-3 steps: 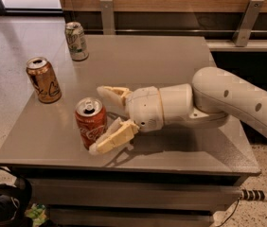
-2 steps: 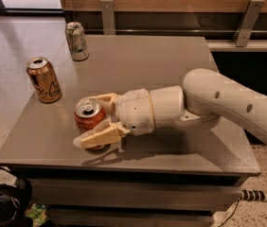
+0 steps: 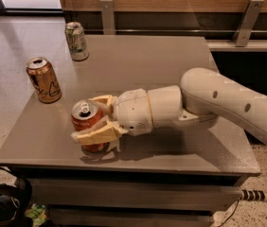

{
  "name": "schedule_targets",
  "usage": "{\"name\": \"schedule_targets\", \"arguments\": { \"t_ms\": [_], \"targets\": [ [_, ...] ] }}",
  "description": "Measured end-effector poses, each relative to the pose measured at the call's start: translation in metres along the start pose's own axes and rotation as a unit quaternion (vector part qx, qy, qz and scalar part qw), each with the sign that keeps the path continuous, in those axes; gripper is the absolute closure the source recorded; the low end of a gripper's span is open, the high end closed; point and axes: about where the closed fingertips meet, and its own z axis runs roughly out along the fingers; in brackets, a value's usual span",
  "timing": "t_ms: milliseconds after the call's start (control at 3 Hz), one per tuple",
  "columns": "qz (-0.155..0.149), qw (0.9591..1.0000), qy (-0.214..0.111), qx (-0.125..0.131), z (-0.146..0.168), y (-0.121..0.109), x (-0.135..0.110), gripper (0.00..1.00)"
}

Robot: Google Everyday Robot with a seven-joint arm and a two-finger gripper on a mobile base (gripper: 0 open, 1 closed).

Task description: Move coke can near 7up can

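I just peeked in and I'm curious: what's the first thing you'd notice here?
The big white robot arm stretches in from the right over the grey table, its cream two-finger gripper closed around a red-orange Coca-Cola can near the front-left edge. Next, a golden-brown can stands at the left edge, and a pale silver-white can with green markings at the far-left corner.

Cream-yellow gripper (image 3: 85,118) around red-orange coke can (image 3: 83,123), golden-brown can (image 3: 44,80), pale 7up can (image 3: 77,41) with seemingly green marks, grey table (image 3: 171,60).

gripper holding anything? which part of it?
Yes: the gripper clamps the coke can across its mid-body, from both sides. The can stands upright on the table.
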Motion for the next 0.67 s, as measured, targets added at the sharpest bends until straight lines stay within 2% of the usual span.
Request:
{"name": "schedule_targets", "arguments": {
  "t_ms": [333, 667],
  "targets": [
    [-0.001, 1.0000, 0.000, -0.002, 0.0017, 0.0011, -0.0012, 1.00],
    [-0.001, 1.0000, 0.000, -0.002, 0.0019, 0.0012, -0.0013, 1.00]
  ]
}}
